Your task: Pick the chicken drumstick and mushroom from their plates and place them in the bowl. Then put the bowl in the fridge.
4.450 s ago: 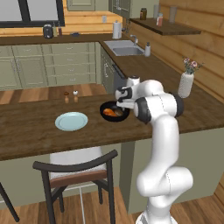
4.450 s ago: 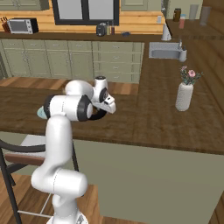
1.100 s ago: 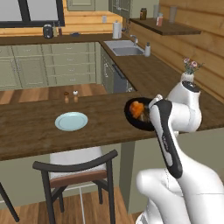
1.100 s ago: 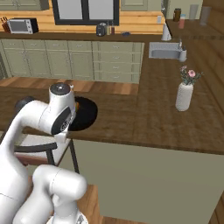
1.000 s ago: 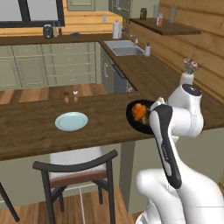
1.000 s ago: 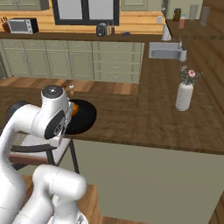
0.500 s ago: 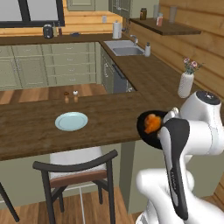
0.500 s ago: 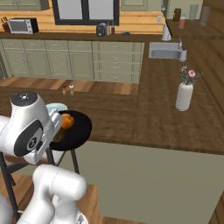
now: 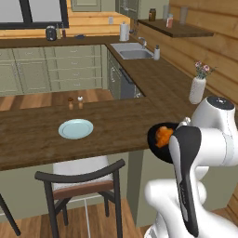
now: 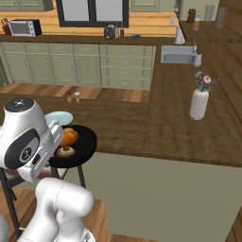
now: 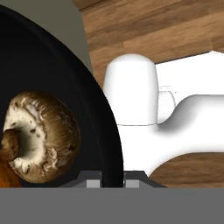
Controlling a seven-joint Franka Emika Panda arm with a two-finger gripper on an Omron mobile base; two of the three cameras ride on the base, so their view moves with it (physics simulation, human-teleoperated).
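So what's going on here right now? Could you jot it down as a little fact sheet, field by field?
carried item: bowl, black, held off the counter's edge
in the bowl: chicken drumstick and mushroom
grip: gripper closed on the bowl's rim
left on counter: pale blue plate, nothing on it
also on counter: two small shakers, flower vase
fridge step: not yet done

The black bowl (image 10: 81,144) is hanging off the counter's (image 10: 142,127) near edge, out over the floor. The orange-brown chicken drumstick (image 10: 69,136) and brown mushroom (image 10: 64,151) are lying inside it. The arm's hand is hiding the claw at the bowl's left rim. A pale blue plate (image 10: 60,117) is sitting just behind.
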